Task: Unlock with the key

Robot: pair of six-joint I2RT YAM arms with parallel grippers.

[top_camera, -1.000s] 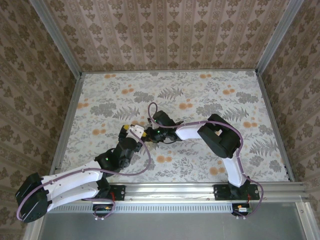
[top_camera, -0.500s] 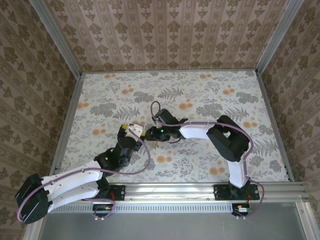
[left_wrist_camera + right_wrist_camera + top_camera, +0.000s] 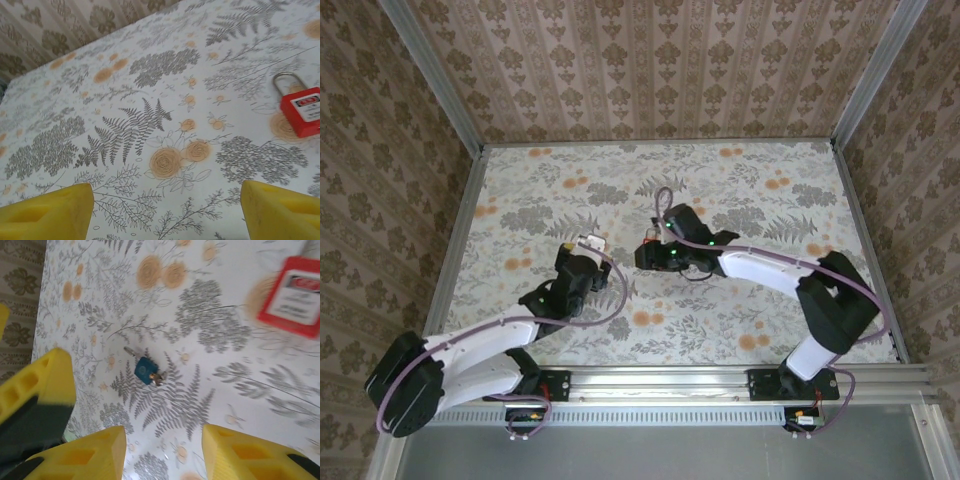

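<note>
The flower-printed tabletop [image 3: 770, 170] carries everything, and both arms reach in to about its middle, a little nearer the left edge than the right. The left gripper [image 3: 165, 215] stands wide open with bare cloth between its yellow fingers and hold of nothing. The right gripper [image 3: 162, 450] is also parted, less widely, and likewise empty. The red padlock [image 3: 302, 110] lies flat with its thin shackle pointing toward the far edge, apart from both grippers. The key [image 3: 146, 370] lies flat on the tabletop just ahead of the right gripper's fingers, well clear of the padlock and far from every edge. It is tiny, with a squarish dark blue-teal plastic head, a short metal blade at one end and a small glint of metal at the other, perhaps a ring. It is probably very light and stiff, and lying so low it may skid or flip when pinched. The plastic head looks the best place to hold it, across its flat faces, which leaves the blade free for the lock.
</note>
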